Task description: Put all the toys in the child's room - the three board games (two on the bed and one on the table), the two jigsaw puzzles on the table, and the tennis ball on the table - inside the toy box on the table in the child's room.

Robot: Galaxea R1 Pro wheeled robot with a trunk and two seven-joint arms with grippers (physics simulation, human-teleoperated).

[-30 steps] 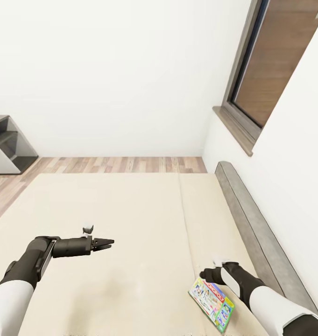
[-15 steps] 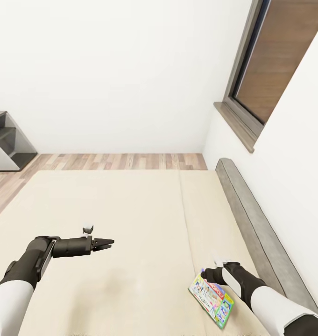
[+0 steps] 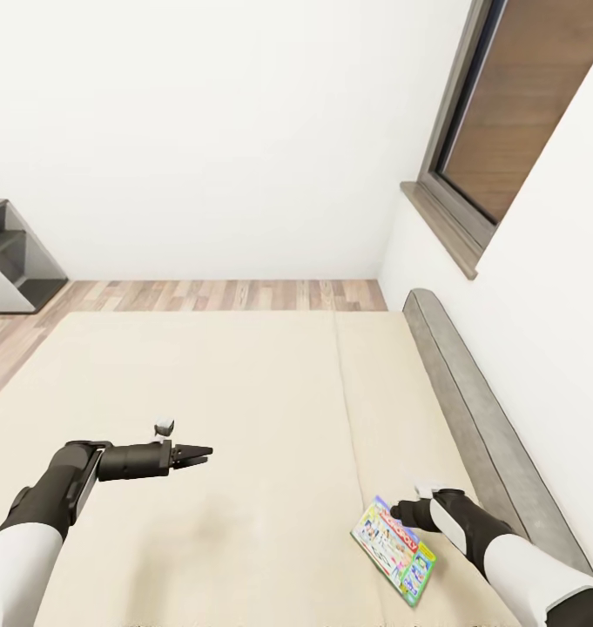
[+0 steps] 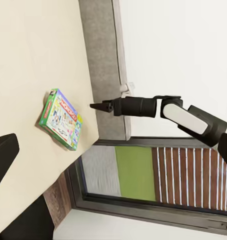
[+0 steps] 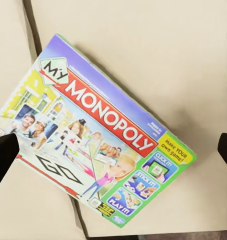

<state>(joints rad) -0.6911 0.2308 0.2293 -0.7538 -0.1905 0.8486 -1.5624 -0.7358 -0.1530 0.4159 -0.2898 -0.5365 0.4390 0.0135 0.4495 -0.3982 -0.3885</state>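
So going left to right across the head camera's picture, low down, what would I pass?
Left gripper → bare beige bed → Monopoly board game → right gripper just above it → grey headboard → white wall.

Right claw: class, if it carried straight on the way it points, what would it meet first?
Most likely the Monopoly board game lying flat on the bed, directly beneath the open right claw; depth is uncertain.

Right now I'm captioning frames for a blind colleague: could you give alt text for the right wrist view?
A My Monopoly board game lies flat and slantwise on the beige bed, seen from straight above. The dark tips of the right gripper's two fingers show at opposite edges of the picture, spread wide apart and touching nothing.
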